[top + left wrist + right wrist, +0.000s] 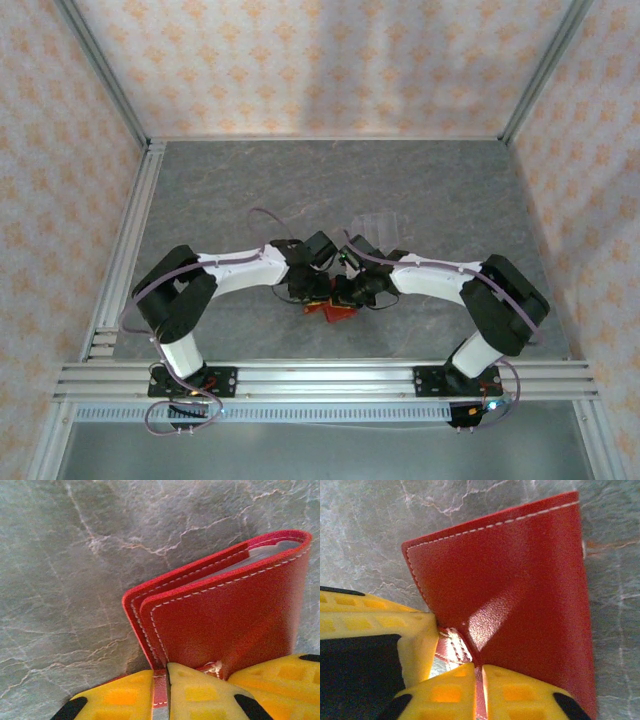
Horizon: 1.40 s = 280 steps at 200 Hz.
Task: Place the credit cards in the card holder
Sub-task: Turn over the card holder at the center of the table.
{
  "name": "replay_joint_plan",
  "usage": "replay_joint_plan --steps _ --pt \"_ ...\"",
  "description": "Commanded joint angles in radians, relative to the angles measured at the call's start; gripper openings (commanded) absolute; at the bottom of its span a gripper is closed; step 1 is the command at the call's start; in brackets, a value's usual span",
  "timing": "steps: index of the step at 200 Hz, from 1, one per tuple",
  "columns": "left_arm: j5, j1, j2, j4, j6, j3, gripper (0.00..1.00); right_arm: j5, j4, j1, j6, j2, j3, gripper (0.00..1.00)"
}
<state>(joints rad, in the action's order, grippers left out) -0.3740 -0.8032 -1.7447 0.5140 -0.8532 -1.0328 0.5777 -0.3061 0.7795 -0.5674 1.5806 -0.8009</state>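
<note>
Top external view: both arms fold inward and meet at the near-centre of the bench (250, 180), with the red card holder (330, 308) on the surface between the two wrists. Left wrist view: left end effector (167, 685) is clenched on a thin red edge of the card holder at its stitched corner; the covers are nearly folded together, and a sliver of the pale inner sleeves (272, 549) shows at the far open side. Right wrist view: right end effector (481, 682) is likewise clamped on a red leather edge by a creased corner, with the outer cover spread ahead of it over the marbled surface. The two grips sit just beside each other. I can't pick out any credit cards in these frames. A faint clear plastic rack (375, 222) stands just beyond the wrists, but its contents are too small to tell. My read is that the step in hand is opening the wallet, and no card is loaded yet. The next move calls for pulling the two pinched edges apart so the sleeves face up. After that, one side has to pin the cover flat while the other lets go and fetches a card. Risk: the leather springs shut on release.
</note>
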Motion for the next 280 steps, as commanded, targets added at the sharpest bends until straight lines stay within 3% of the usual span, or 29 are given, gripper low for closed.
replay_joint_plan --steps 1,47,76,149,199,248,280 --pt "0.029 -0.021 -0.032 0.055 -0.003 0.058 0.15 -0.043 -0.031 -0.022 -0.003 -0.002 -0.008 0.2" --pt "0.043 -0.021 -0.05 0.054 0.01 0.082 0.14 -0.002 -0.089 -0.133 0.061 -0.121 -0.032 0.39" --pt "0.05 -0.022 -0.051 0.058 0.016 0.092 0.14 0.007 -0.151 -0.152 0.146 -0.068 -0.059 0.42" --pt "0.052 -0.023 -0.056 0.048 0.011 0.103 0.14 0.098 -0.1 -0.152 0.254 0.063 -0.106 0.49" --pt "0.052 -0.022 -0.06 0.04 0.011 0.109 0.13 0.26 0.035 -0.152 0.217 0.058 -0.075 0.44" --pt "0.044 -0.028 -0.093 0.024 0.009 0.103 0.13 0.325 0.087 -0.152 0.152 0.06 -0.066 0.25" --pt "0.046 -0.029 -0.094 0.024 0.01 0.109 0.13 0.33 0.109 -0.152 0.131 0.051 -0.043 0.24"
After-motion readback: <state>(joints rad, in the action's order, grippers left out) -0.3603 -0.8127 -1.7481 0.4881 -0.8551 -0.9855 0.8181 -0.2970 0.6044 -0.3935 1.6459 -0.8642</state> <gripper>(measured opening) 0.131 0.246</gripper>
